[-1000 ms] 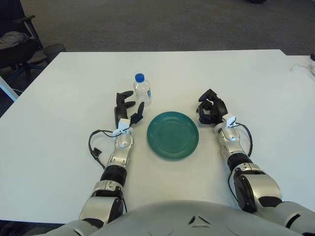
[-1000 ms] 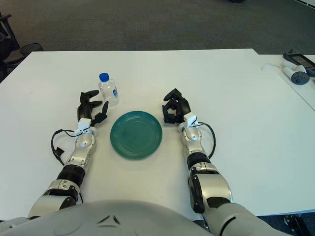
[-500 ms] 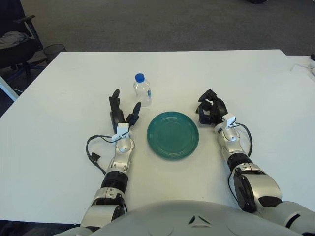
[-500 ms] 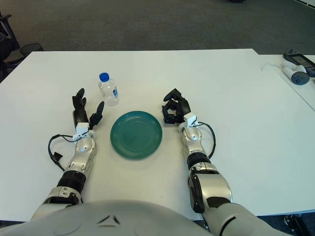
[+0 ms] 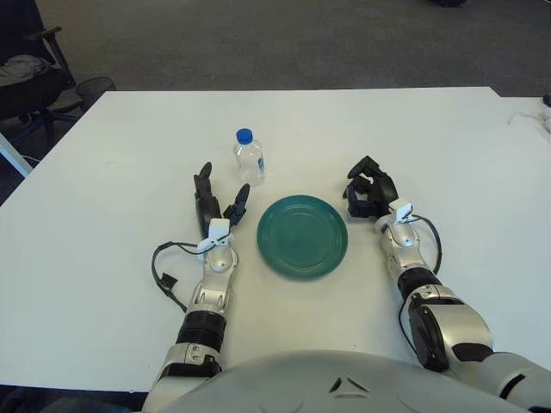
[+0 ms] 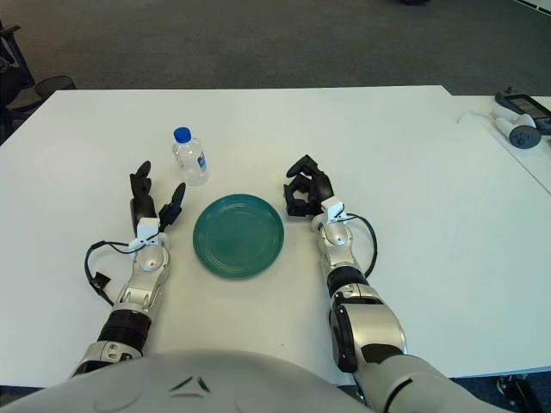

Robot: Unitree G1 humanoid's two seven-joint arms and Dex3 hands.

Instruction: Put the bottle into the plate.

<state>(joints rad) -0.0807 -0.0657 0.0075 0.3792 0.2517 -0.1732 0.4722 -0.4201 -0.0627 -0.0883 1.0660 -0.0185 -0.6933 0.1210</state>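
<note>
The left hand [image 5: 215, 200] is near the bottle [image 5: 248, 157], fingers now spread and empty; the bottle is standing beyond the plate [image 5: 302, 236], ungrasped. The right hand [image 5: 370, 190] is idling curled beside the plate's right

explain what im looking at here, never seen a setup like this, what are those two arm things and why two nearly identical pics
These are two pictures from one stereo camera on a humanoid robot's head, looking down at a white table; the left and right eye views sit slightly apart, so the scene looks almost the same. The silver and black limbs are the robot's own arms, each ending in a three-finger hand. On the table stand a small clear plastic bottle with a blue cap and a round teal plate, apart from each other. The left hand is just left of the plate, below the bottle, fingers spread, holding nothing. The right hand shows at the plate's right, fingers curled, also holding nothing. The bottle is not yet in the plate.
</note>
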